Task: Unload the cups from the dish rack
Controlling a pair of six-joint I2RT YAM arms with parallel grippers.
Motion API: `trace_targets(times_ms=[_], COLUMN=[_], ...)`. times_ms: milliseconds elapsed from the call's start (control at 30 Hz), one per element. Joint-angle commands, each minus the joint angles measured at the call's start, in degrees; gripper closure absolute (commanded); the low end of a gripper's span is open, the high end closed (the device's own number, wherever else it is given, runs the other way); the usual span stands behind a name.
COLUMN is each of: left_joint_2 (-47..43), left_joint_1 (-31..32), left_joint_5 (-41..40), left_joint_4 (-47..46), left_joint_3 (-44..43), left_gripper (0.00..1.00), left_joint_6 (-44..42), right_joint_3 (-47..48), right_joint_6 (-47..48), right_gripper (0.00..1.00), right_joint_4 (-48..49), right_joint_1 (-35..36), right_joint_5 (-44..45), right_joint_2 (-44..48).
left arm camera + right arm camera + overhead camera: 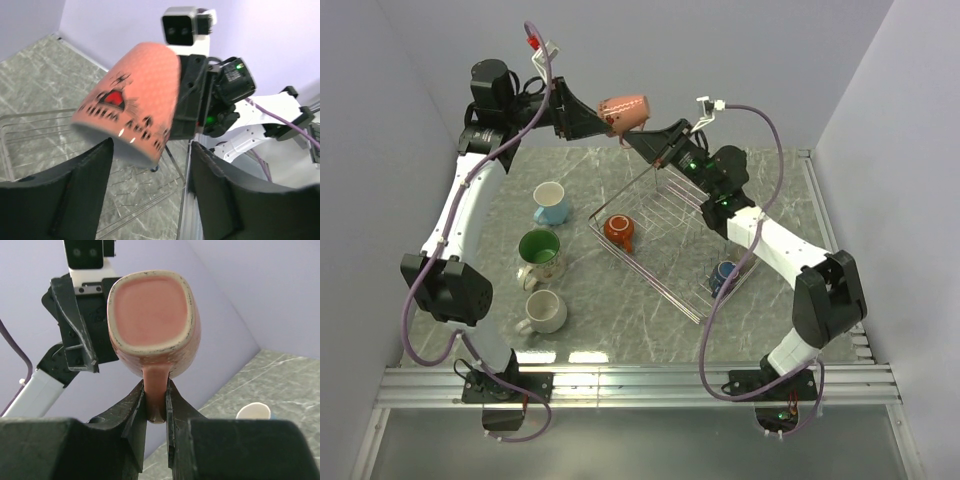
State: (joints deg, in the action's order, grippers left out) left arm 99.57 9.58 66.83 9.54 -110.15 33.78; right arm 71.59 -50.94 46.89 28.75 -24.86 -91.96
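Note:
A small pinkish-orange cup [625, 112] hangs in the air above the far edge of the dish rack [665, 205]. My right gripper [647, 136] is shut on its handle [156, 387], with the cup's base [150, 302] facing the right wrist camera. My left gripper [599, 118] faces it from the left, open. In the left wrist view the cup [132, 100] lies just beyond the fingers [75, 192], which do not touch it. An orange-red cup [618, 232] and a dark blue cup [723, 275] are still in the rack.
Left of the rack on the marble table stand a light blue cup [551, 203], a cream floral cup with a green inside [539, 249] and a pale cup [545, 311]. The two arms meet close to the back wall.

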Motion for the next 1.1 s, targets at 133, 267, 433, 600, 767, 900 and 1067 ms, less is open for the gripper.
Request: trace_targets(times_ms=[133,267,433,600,767,900,1067], left_joint_2=[0.80,1.33,1.24,1.50,1.77,2.38,7.72], left_joint_1=[0.08,0.08,-0.35,-0.71,-0.53,-0.18,2.98], left_joint_5=[2.69,2.43,-2.04,-17.90,-32.70,-40.89,-52.73], left_joint_4=[-9.19,-12.18,-4.46,7.84,15.85,18.40,24.55], left_joint_3=[-0.95,-0.77,-1.65,-4.19,-5.08,-4.99,-7.79], left_gripper=[0.53,0.90,1.00,1.00,1.00,1.00,1.00], left_joint_6=[7.52,9.99,5.07,-7.91,-20.58,-27.70,-39.90], right_joint_3=[6.36,7.07,6.98,5.67,5.75,6.37,6.02], right_joint_6=[-1.27,-0.65,1.19,6.27,11.74,14.46,15.69], right_gripper=[1.00,1.00,1.00,0.40,0.11,0.10,0.10], right_joint_4=[4.87,3.12,-0.13,-8.55,-21.13,-25.53,-27.46], right_joint_1=[1.83,2.54,2.71,2.62,2.45,2.45,2.45], right_joint_5=[-2.21,-2.56,-3.00,0.33,8.24,9.31,9.39], right_joint_2=[-2.51,-3.57,-4.27,-3.84,-3.84,-5.15,-5.51])
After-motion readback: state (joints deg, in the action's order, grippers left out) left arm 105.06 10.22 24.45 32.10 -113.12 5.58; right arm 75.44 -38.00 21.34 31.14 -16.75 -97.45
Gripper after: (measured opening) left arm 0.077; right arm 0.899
